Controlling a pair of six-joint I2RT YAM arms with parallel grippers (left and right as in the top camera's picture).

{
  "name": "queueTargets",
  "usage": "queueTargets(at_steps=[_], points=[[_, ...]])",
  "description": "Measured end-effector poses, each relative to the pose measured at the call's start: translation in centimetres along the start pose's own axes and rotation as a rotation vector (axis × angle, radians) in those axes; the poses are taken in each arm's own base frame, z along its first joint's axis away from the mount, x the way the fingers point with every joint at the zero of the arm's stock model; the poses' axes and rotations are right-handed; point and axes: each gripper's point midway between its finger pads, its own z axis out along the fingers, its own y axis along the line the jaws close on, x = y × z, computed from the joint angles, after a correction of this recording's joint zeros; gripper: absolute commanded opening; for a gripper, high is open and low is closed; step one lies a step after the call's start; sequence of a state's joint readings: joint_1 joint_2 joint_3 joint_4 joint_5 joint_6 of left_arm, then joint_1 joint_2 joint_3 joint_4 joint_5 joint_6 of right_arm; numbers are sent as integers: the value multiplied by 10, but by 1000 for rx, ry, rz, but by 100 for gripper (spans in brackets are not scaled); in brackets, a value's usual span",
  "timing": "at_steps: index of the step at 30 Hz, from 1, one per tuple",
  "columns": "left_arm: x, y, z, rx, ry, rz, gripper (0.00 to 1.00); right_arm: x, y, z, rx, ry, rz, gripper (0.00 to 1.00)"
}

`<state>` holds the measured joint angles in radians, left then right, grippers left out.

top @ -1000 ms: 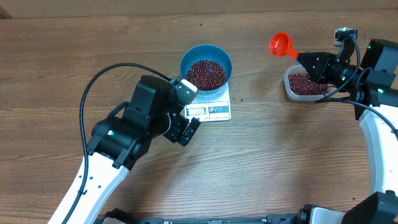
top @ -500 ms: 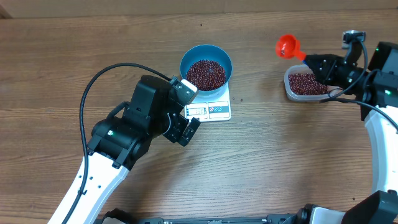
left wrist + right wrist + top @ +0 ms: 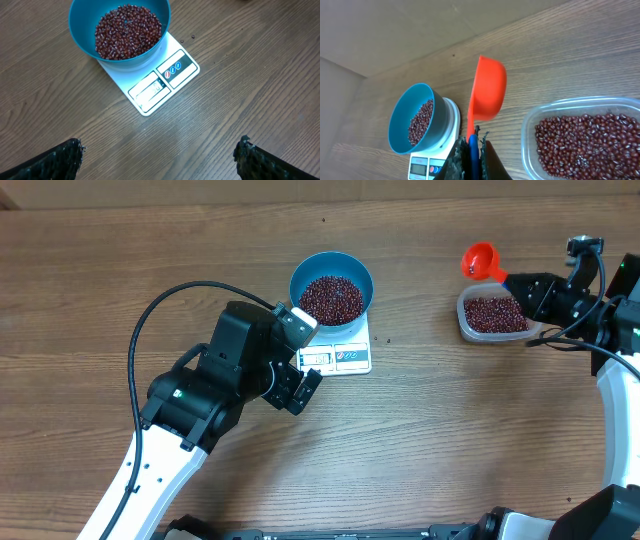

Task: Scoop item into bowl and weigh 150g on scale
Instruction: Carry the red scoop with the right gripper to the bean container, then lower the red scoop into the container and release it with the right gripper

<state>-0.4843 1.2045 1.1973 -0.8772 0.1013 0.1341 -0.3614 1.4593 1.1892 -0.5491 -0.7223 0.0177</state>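
A bright blue bowl (image 3: 332,284) holding a heap of dark red-brown beans (image 3: 331,298) stands on the white scale (image 3: 340,356). The bowl (image 3: 119,30) and scale (image 3: 162,82) fill the top of the left wrist view, beyond my open left gripper (image 3: 160,155), which hovers over bare wood with nothing between its fingers. At the far right, my right gripper (image 3: 525,288) is shut on the blue handle of an orange-red scoop (image 3: 480,260). The scoop (image 3: 487,90) is held above the table, over the upper left corner of a clear tub of beans (image 3: 585,140).
The clear plastic tub (image 3: 494,314) of beans sits at the right, under the right arm. A few stray beans (image 3: 378,338) lie on the wood beside the scale. A black cable (image 3: 170,305) arcs over the left arm. The table's far edge runs along the top.
My right gripper has carried the scoop rightward, from left of the tub to above its upper left corner. The left arm, bowl and scale have not moved.
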Motion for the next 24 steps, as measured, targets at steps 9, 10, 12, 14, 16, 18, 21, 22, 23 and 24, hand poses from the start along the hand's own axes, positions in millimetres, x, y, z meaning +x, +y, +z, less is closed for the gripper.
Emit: queueTargets(at_steps=[9,10,12,14,16,18,21,22,23,24], points=[[0,0,0,0,0,0,99,6,-13,-1,68,21,-36,4],[0,0,0,0,0,0,99,6,-14,-1,73,23,-45,4],[0,0,0,0,0,0,99,8,-15,-2,81,30,-74,4],[0,0,0,0,0,0,100,10,-17,-2,89,40,-109,4],[0,0,0,0,0,0,100,13,-21,-2,112,52,-129,4],[0,0,0,0,0,0,100,15,-27,-3,146,64,-141,4],[0,0,0,0,0,0,100,20,-36,-5,193,90,-177,4],[0,0,0,0,0,0,100,23,-38,-6,207,103,-197,4],[0,0,0,0,0,0,99,24,-41,-7,221,114,-217,4],[0,0,0,0,0,0,100,27,-44,-7,236,128,-238,4]])
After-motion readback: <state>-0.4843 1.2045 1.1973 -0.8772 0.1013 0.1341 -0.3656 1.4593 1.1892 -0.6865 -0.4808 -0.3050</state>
